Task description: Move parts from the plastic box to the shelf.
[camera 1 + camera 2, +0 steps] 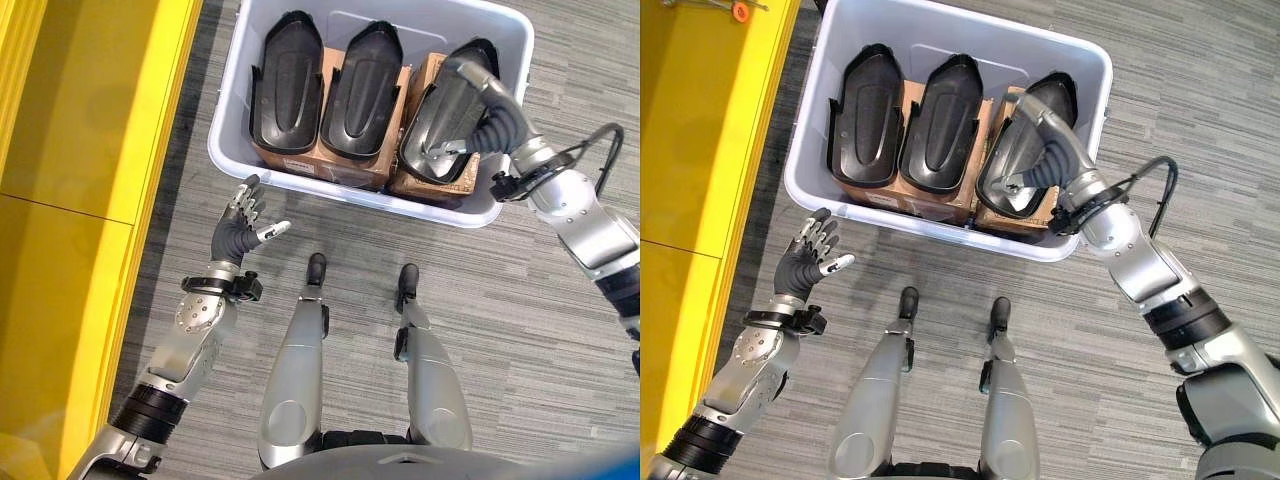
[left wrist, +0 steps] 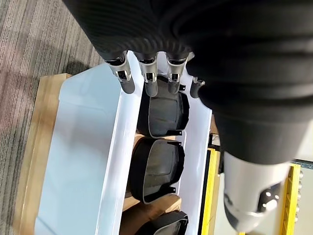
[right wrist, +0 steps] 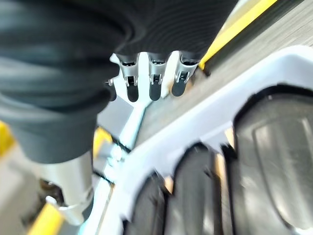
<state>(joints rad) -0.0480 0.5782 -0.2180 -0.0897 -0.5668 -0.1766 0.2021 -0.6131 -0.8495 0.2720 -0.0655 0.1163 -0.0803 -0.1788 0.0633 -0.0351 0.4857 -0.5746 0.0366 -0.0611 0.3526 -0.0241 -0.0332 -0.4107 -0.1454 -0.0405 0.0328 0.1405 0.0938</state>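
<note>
At the far left stands the yellow metal shelf (image 1: 70,200), its panels running along the edge of the grey striped carpet floor (image 1: 500,300). Next to it, the left hand (image 1: 240,225) hovers above the floor just short of the box, fingers spread and relaxed, holding nothing. Beyond it sits the pale grey plastic box (image 1: 300,180), with three black moulded plastic parts (image 1: 288,80) lying side by side on brown cardboard cartons (image 1: 330,160). The right hand (image 1: 1045,165) reaches into the box and rests on the rightmost part (image 1: 1015,165), which tilts up against the box wall; its fingers are open and straight, not curled round the part's rim.

The parts look like stiff, light shells with smooth, likely slippery faces, so the raised rim seems the best place to take hold. The cartons' lower halves and the shelf's levels are cut off or hidden.
</note>
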